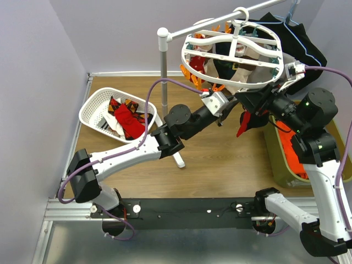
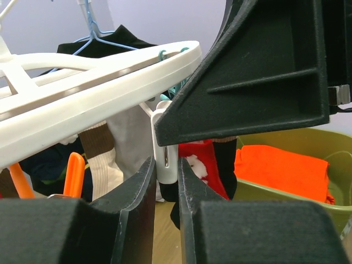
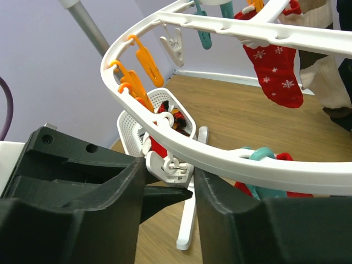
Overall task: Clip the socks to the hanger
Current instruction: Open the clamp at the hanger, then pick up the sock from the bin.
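Now | left claw (image 2: 166, 171) clenched on white clip (image 2: 163, 132) | right claw (image 3: 169, 172) straddles white clip, grip unclear

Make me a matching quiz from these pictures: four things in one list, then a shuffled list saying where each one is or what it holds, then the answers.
Things:
1 basket
2 green bin
3 white clip
4 snowflake sock

States:
A gripped by the left claw
B holds orange cloth
C hangs from the hanger
D holds loose socks

Pairs: 1-D, 2-B, 3-A, 4-C.
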`<control>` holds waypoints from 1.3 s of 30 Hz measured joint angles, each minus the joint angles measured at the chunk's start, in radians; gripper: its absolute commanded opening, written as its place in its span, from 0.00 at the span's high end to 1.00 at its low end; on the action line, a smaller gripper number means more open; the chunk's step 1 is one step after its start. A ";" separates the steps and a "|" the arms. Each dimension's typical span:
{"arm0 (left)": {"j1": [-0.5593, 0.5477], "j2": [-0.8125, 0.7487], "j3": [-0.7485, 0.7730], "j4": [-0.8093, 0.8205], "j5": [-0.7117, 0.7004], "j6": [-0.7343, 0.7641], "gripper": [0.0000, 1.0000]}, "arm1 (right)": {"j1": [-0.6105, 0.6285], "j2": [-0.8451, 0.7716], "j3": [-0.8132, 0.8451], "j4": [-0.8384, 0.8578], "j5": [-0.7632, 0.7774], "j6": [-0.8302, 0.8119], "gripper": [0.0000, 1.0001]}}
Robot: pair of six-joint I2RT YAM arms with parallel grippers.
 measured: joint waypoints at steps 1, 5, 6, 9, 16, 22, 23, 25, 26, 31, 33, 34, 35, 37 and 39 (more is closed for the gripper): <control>-0.002 0.000 0.002 -0.003 -0.005 0.003 0.80 | 0.000 0.000 0.000 0.002 -0.001 0.000 0.63; -0.008 0.000 0.008 -0.019 -0.023 0.014 0.59 | 0.000 0.000 0.000 0.005 0.000 -0.007 0.79; -0.010 -0.001 0.012 -0.027 -0.027 0.018 0.55 | -0.001 0.000 0.000 0.005 0.000 -0.012 0.80; -0.021 -0.002 0.021 -0.071 -0.037 0.025 0.41 | -0.002 0.000 0.000 0.016 -0.001 -0.009 0.86; -0.026 -0.049 0.002 -0.130 -0.069 -0.019 0.36 | -0.002 -0.005 -0.004 0.030 0.000 -0.009 0.86; -0.026 -0.234 -0.096 -0.203 -0.151 -0.142 0.35 | -0.002 -0.011 -0.016 0.034 0.000 -0.010 0.86; -0.026 -0.257 -0.106 -0.217 -0.163 -0.156 0.35 | -0.002 -0.011 -0.018 0.033 0.000 -0.010 0.86; -0.026 -0.317 -0.138 -0.257 -0.211 -0.208 0.35 | -0.002 -0.012 -0.020 0.033 0.000 -0.014 0.86; -0.021 -0.352 -0.162 -0.292 -0.243 -0.243 0.35 | -0.002 -0.012 -0.021 0.033 0.000 -0.016 0.86; 0.076 -0.463 -0.280 -0.466 -0.333 -0.427 0.35 | -0.002 -0.016 -0.023 0.033 0.000 -0.021 0.86; 0.169 -0.492 -0.329 -0.549 -0.355 -0.492 0.35 | -0.002 -0.016 -0.023 0.032 0.000 -0.026 0.86; 0.208 -0.500 -0.346 -0.577 -0.365 -0.520 0.35 | -0.002 -0.016 -0.023 0.031 0.000 -0.027 0.86; 0.253 -0.508 -0.360 -0.617 -0.371 -0.537 0.35 | -0.002 -0.017 -0.023 0.030 0.000 -0.029 0.86; 0.374 -0.506 -0.368 -0.691 -0.381 -0.566 0.35 | -0.002 -0.019 -0.023 0.026 0.000 -0.035 0.86; 0.483 -0.494 -0.368 -0.732 -0.381 -0.575 0.35 | -0.002 -0.021 -0.023 0.022 0.000 -0.040 0.86</control>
